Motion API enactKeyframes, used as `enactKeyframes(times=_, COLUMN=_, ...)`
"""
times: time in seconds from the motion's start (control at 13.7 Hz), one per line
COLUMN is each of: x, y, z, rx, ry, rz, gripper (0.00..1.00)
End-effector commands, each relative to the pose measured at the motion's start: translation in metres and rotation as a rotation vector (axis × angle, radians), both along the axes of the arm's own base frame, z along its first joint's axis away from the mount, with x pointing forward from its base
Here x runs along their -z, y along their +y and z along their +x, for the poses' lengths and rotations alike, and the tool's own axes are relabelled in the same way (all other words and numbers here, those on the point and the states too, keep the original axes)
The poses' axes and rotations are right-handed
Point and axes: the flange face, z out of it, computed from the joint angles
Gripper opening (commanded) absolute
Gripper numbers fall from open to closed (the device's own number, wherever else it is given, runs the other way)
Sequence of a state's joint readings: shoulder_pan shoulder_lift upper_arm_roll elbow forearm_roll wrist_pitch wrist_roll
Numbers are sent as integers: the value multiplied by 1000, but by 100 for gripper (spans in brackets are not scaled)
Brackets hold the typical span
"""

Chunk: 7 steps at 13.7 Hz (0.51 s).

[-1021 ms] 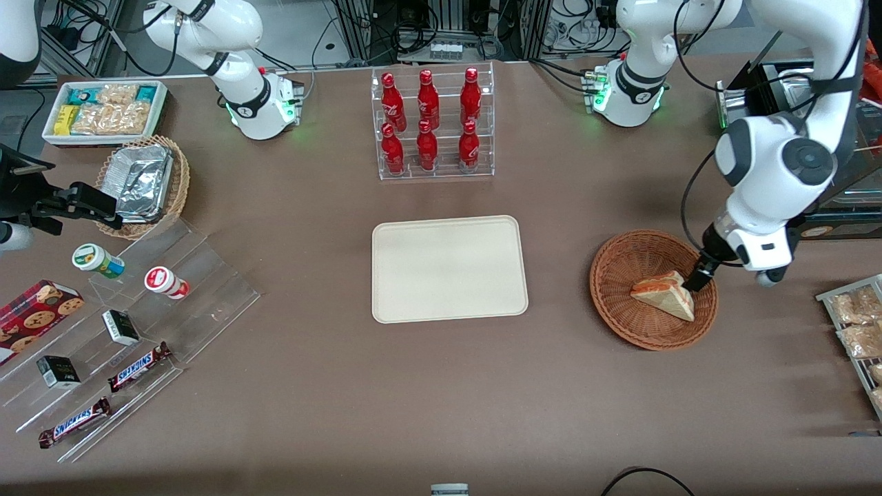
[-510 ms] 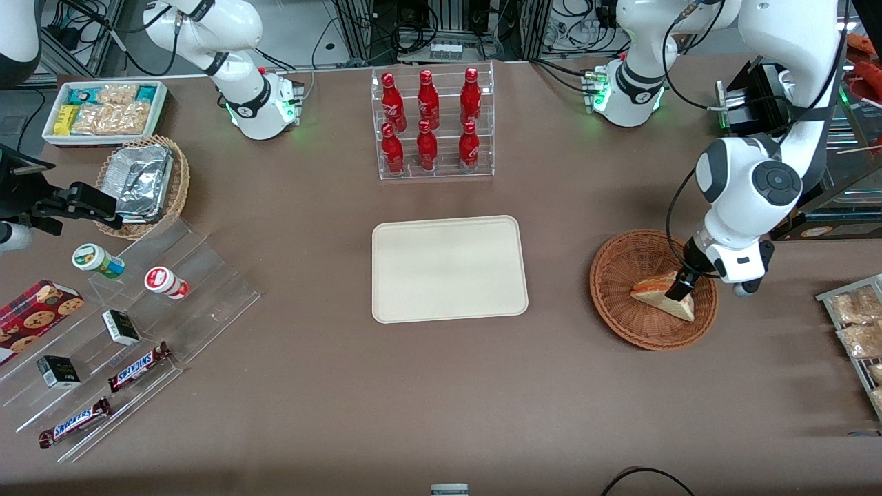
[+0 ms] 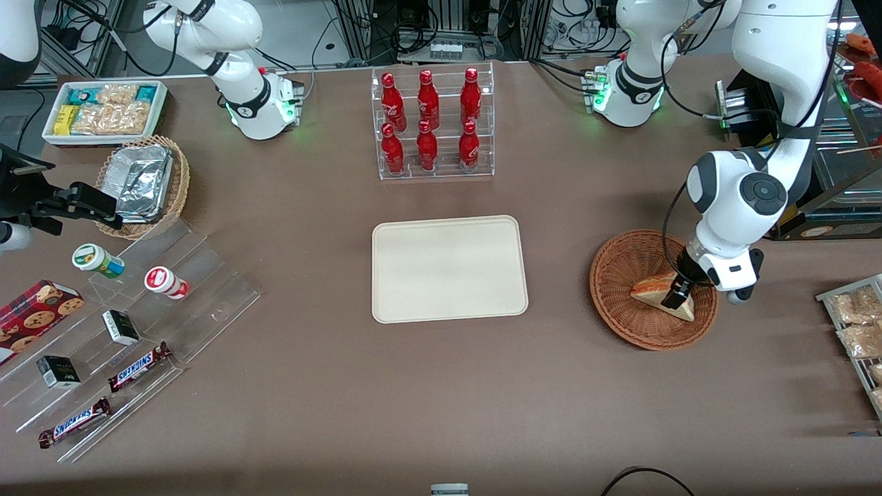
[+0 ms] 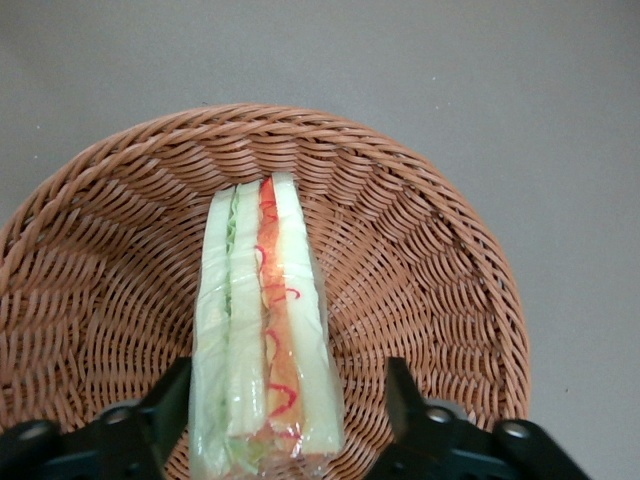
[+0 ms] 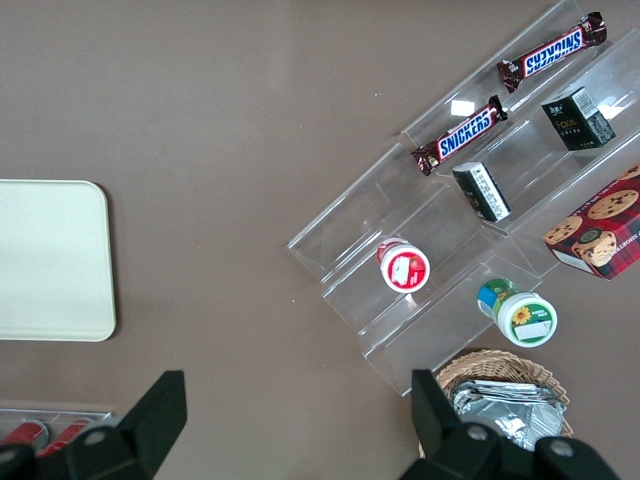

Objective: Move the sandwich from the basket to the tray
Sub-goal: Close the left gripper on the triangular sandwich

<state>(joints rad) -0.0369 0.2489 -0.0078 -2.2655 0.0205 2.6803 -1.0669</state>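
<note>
- Brown matte tabletop (image 3: 441, 386) runs the full width of the workspace, with the white robot bases mounted along its edge farthest from the front camera.
- Toward the working arm's end sits the round, shallow, reddish-brown woven wicker basket (image 3: 620, 275), bowl-shaped, resting on the bare table.
- Inside that basket lies the small triangular sandwich wedge of pale white bread with orange-red and light green filling layers (image 3: 651, 286), wrapped in clear film as the wrist camera shows it (image 4: 262, 340).
- The left arm's black two-finger gripper (image 3: 675, 295) is lowered into the basket, directly over the sandwich.
- From the wrist camera the gripper (image 4: 290, 400) stands spread apart, one black finger (image 4: 168, 405) on each long side of the wedge; the fingers flank the bread closely without squeezing it, so nothing is grasped.
- The flat cream-coloured rectangular tray with rounded corners and a low rim (image 3: 449, 269) lies at the middle of the table, well apart from the basket, with nothing on it.
- A clear acrylic rack of six red bottles (image 3: 431, 124) stands farther from the front camera than the tray.
- Toward the parked arm's end there is a lighter wicker basket holding crinkled silver foil (image 3: 143, 182), a white bin of snack packets (image 3: 103, 110), and a stepped clear acrylic display (image 3: 138, 331) carrying chocolate bars, small dark boxes and two little round tubs.
</note>
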Motion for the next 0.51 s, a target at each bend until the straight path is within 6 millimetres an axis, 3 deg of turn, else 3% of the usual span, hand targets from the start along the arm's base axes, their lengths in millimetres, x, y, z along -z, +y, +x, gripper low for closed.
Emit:
enactKeyframes(times=0.0, x=-6, y=-2, z=9, rx=-42, ry=-22, rz=-12, gripper=0)
enactKeyframes(times=0.29, x=-22, y=-3, z=13, rx=-36, ry=-18, rz=-6, gripper=0)
enactKeyframes(times=0.44, x=-53, y=-16, z=7, rx=53, ry=49, rz=24, gripper=0)
